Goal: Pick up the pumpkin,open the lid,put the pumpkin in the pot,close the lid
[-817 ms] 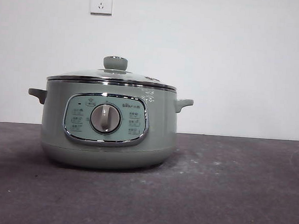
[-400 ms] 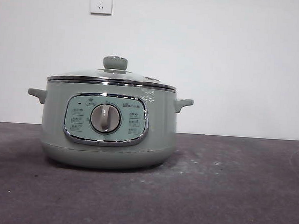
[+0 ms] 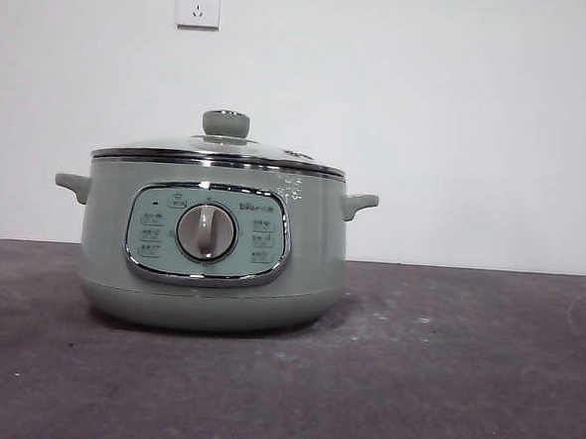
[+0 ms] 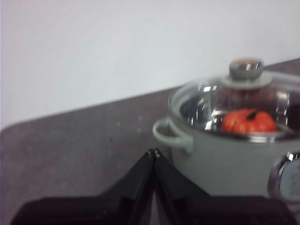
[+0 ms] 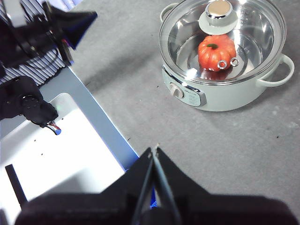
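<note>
We saw the left gripper [image 4: 153, 152] and right gripper [image 5: 154, 150] closed on nothing, both apart from the sage-green cooker pot [image 3: 210, 274]. Its glass, chrome-rimmed lid [image 5: 262, 35] sat shut over the small orange ribbed pumpkin [image 5: 215, 52] inside.

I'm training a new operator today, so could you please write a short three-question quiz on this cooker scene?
1. True or false: the pumpkin lies inside the pot.
2. Where is the glass lid? A) on the table beside the pot B) seated on the pot's rim C) held in a gripper
3. Fill in: the left gripper and the right gripper both have their jaws ____.

Key: 1. True; it shows through the lid in both wrist views. 2. B. 3. Shut, and holding nothing, both clear of the pot.
</note>
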You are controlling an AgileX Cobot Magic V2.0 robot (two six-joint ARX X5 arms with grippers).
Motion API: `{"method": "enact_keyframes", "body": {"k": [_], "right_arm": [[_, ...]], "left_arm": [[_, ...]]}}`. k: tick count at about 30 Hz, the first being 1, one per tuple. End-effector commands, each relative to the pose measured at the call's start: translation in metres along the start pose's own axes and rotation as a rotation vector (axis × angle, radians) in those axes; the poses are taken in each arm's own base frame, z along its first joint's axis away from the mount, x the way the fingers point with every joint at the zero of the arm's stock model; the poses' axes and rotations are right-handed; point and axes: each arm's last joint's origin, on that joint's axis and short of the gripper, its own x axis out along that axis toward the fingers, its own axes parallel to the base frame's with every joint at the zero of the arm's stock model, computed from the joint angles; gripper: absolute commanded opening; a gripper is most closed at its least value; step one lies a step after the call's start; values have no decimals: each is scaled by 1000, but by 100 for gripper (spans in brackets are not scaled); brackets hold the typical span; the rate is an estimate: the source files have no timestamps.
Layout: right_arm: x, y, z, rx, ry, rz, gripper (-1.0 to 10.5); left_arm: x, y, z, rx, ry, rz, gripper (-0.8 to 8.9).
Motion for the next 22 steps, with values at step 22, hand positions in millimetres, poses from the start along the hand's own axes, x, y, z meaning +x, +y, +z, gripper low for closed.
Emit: {"method": "enact_keyframes", "body": {"k": [22], "right_arm": [[-1, 1, -1, 1, -2, 1, 1]], "left_arm": [[-5, -7, -60, -78, 151, 23, -3]]}}
